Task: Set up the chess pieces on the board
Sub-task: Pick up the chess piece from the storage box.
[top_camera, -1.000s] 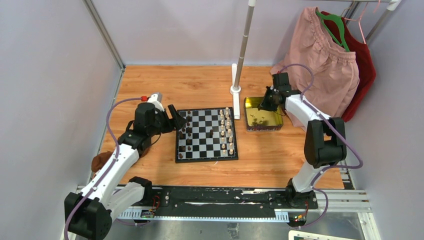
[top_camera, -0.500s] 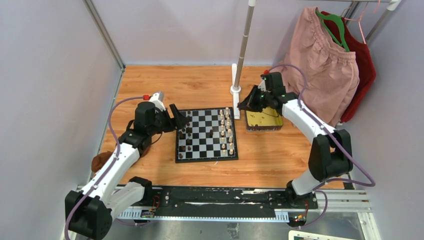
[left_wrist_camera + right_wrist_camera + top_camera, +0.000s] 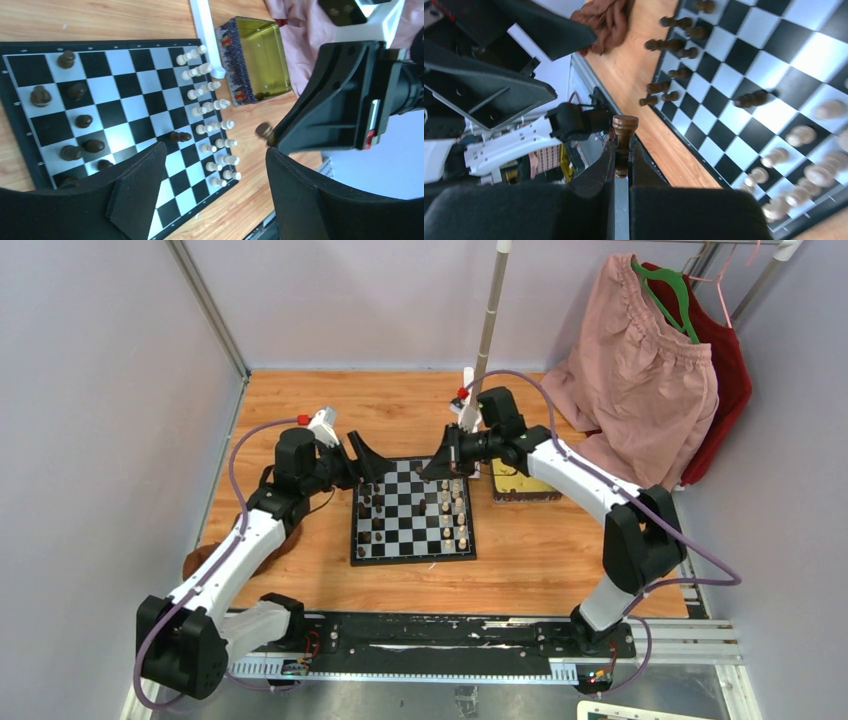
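Jaws on the right gripper [image 3: 622, 146] are pinched tight on a dark chess piece [image 3: 625, 125], hanging over the board [image 3: 415, 536] near its 1 o'clock corner. Left gripper [image 3: 362, 462] has its jaws spread wide with nothing in them, up by the 11 o'clock corner. Other dark pieces [image 3: 368, 522] stand along the 9 o'clock side, cream ones [image 3: 456, 508] along 3 o'clock, plus one dark stray [image 3: 179, 136] nearer the middle. Gold tin [image 3: 525, 488] sits off at 2 o'clock.

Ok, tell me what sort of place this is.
Most likely a robot lab test cell, not a home: plain grey panel walls, two arms bolted to a rail, and staged props, a board and a hung pink garment.
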`<state>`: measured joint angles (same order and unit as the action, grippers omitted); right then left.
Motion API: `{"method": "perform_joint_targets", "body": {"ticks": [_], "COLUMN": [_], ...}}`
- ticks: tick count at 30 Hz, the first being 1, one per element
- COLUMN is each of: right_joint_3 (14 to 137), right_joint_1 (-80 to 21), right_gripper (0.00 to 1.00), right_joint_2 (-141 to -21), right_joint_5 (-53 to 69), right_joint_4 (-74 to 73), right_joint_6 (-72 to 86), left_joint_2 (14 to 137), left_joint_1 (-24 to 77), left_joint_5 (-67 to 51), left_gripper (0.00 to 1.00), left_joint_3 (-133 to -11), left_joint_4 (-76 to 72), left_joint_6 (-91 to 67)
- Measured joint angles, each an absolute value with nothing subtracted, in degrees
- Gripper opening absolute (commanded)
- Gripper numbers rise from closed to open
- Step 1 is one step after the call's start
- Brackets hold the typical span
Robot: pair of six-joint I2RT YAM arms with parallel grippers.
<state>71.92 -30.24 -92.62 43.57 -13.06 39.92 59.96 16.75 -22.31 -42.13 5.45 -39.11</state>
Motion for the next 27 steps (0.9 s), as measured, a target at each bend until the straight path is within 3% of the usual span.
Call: {"method": "perform_joint_targets", "body": {"ticks": [18, 27], "right_joint_3": [80.09, 81.12], "right_joint_1": [-34.50, -34.50], "right_gripper": [0.00, 0.00], "right_joint_2": [-99.04, -101.19], "right_joint_5": [56.49, 58.19], "right_joint_4": [-12.84, -12.84], "right_joint_6": [34.33, 33.30], "left_joint_2": [67.75, 67.92], "left_joint_1": [17.45, 17.43], "left_joint_5": [-33.65, -34.52], "left_gripper": [0.76, 0.66], "left_joint_3": [-43.94, -43.94], "left_joint_4": [-0.34, -2.07], "left_joint_6": [-45.60, -49.23]}}
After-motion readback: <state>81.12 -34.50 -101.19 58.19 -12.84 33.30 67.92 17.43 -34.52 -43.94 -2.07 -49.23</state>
